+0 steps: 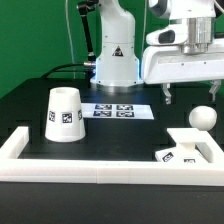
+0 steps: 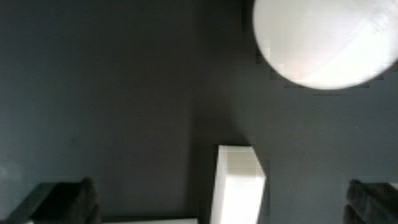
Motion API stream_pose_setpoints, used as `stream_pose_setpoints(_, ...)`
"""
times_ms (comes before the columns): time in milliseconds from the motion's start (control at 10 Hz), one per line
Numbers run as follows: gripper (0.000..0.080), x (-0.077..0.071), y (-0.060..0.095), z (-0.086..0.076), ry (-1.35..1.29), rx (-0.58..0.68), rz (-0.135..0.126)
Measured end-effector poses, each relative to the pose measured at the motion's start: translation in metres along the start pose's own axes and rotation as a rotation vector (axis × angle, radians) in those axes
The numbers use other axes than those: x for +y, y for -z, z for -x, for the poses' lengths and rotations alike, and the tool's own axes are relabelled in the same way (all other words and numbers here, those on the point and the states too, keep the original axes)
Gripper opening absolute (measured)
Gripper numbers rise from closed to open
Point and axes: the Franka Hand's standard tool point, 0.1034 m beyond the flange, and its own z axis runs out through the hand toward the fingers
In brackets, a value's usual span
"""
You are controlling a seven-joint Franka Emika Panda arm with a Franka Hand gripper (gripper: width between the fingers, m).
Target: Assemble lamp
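The white round bulb (image 1: 203,117) lies on the black table at the exterior view's right, just behind the flat square base (image 1: 190,148) with its tags. The cone shade (image 1: 64,113) stands wide end down at the exterior view's left. My gripper (image 1: 190,92) hangs open and empty above the bulb and base, not touching them. In the wrist view the bulb (image 2: 329,40) shows bright and blurred. My gripper (image 2: 217,205) has its dark fingertips (image 2: 63,200) far apart. A white slab edge (image 2: 240,185) lies between them; I cannot tell whether it is the base or the rail.
The marker board (image 1: 113,110) lies flat at the middle back, in front of the arm's white pedestal (image 1: 116,60). The long white border rail (image 1: 100,166) runs along the front and up both sides.
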Motion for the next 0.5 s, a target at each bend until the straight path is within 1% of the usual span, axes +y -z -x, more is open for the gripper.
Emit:
stream_pose_setpoints(200, 0.0698, -0.0007, -0.0002, 0.0002, -0.023, -0.001, -0.001)
stream_pose_setpoints(300, 0.0698, 0.0015, -0.0002, 0.0002, -0.108, -0.002, -0.008)
stream_pose_setpoints(400, 0.0698, 0.0091, 0.0003, -0.0006, -0.168, -0.003, -0.012)
stream_pose_setpoints(500, 0.0698, 0.0051, -0.0004, 0.0067, -0.268, -0.012, -0.012)
